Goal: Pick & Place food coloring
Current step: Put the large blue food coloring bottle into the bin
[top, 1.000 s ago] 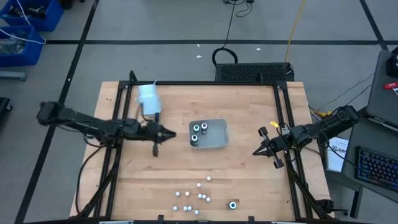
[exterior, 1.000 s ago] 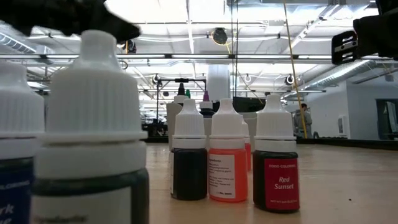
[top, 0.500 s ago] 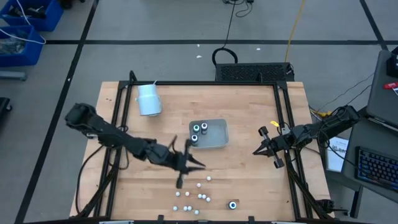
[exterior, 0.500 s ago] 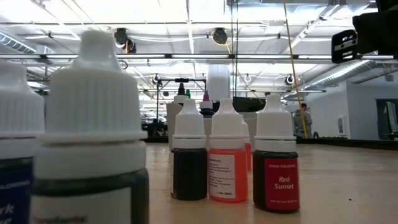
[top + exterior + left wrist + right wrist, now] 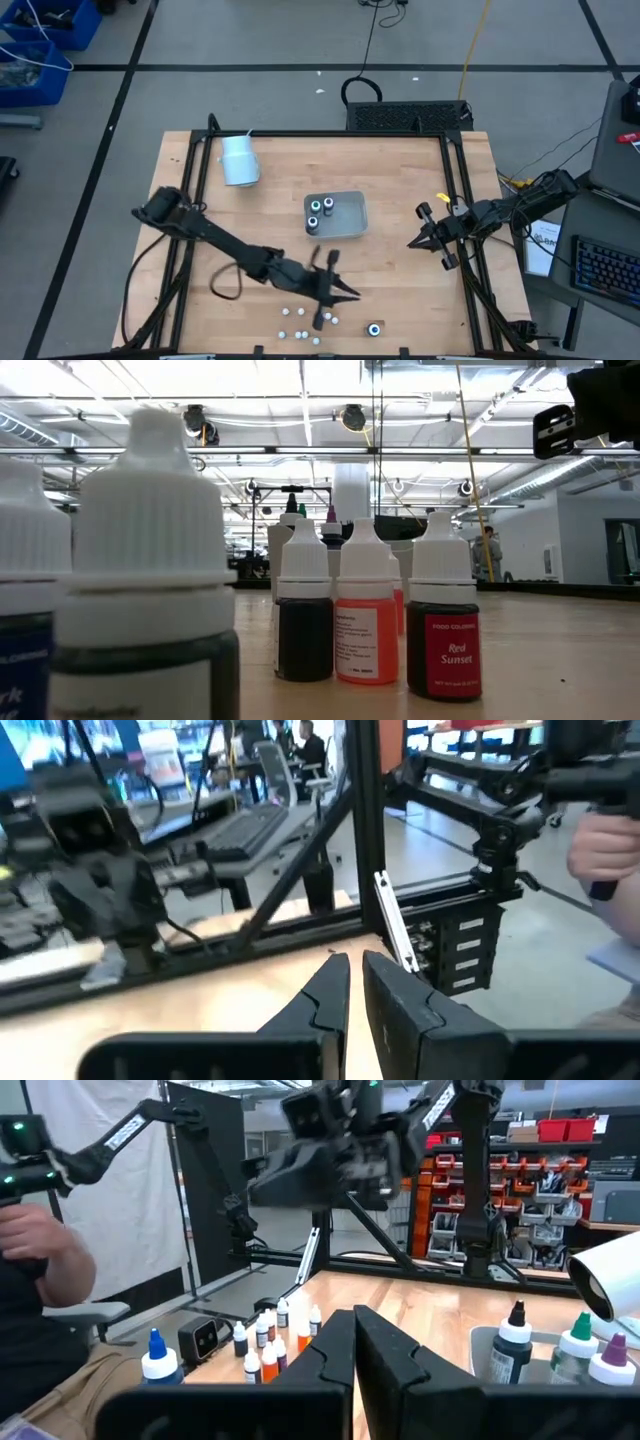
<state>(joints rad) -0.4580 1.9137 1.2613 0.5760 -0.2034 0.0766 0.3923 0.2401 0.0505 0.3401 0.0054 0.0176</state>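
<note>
Wooden counter (image 5: 400,280) in an open workshop, black rails at its sides, grey taped floor around: placing partly done.
Three food coloring bottles (image 5: 320,210) stand in the clear tray (image 5: 352,228) at centre; the loose bottles (image 5: 305,318) cluster at the near edge, one dark bottle (image 5: 374,329) just right of them. Left gripper (image 5: 345,292) hangs over that cluster, fingers almost pressed together, holding nothing. Right gripper (image 5: 412,243) waits at the right rail, fingers pressed together. A pale cup (image 5: 239,160) lies on its side far left.
</note>
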